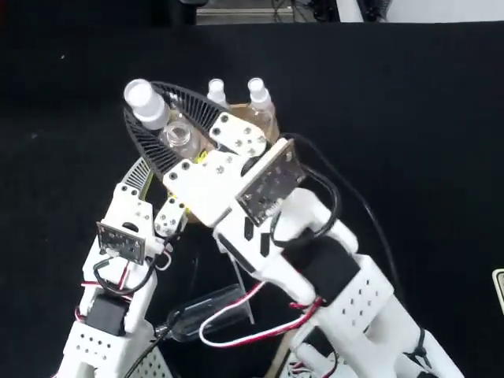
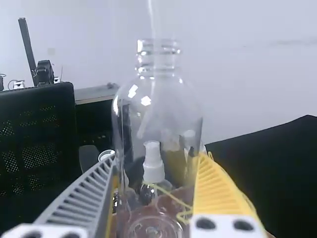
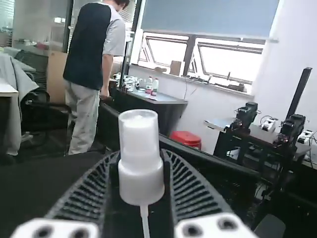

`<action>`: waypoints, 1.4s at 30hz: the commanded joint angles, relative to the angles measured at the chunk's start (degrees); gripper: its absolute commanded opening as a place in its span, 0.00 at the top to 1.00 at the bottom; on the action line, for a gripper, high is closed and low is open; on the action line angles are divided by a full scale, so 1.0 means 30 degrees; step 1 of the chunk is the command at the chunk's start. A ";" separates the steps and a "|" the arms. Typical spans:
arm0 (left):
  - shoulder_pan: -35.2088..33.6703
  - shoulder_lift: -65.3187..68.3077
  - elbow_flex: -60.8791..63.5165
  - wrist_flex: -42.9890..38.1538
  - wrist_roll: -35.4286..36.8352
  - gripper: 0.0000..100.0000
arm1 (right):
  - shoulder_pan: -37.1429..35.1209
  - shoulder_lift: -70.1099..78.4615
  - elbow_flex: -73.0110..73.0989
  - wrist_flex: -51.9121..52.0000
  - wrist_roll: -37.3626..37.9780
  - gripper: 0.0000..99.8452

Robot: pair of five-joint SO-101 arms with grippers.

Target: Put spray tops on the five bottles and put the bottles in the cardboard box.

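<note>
Right fingers clamped on spray top, left fingers on upright bottle; top sat above open neck, its tube already down inside the bottle.

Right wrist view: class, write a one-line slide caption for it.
The right tool clamps a white spray top by its collar.
</note>
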 commanded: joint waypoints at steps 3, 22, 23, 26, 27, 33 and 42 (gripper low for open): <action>0.0190 -0.0029 0.0396 -0.0293 0.0117 0.97 | 0.0088 0.0103 0.0484 0.0117 0.0147 0.99; 0.0190 -0.0029 0.0396 -0.0293 0.0088 0.97 | 0.0733 0.0015 -0.3267 0.6593 0.0000 0.82; 0.0190 -0.0029 0.0396 -0.0293 0.0088 0.97 | 0.0733 0.0015 -0.3824 0.7004 0.0000 0.84; 0.0190 -0.0029 0.0396 -0.0293 0.0088 0.97 | 0.0762 0.0015 -0.5055 0.8059 0.0000 0.92; 0.0190 -0.0029 0.0396 -0.0293 0.0088 0.97 | 0.0791 0.0015 -0.5260 0.8410 0.0000 0.96; 0.0190 -0.0029 0.0396 -0.0293 0.0176 0.97 | 0.2081 -0.0894 -0.5495 0.9670 0.0059 0.98; 0.0161 -0.0029 0.0396 -0.0293 0.0176 0.97 | 0.6711 -0.5700 -0.5348 1.4828 0.0147 0.97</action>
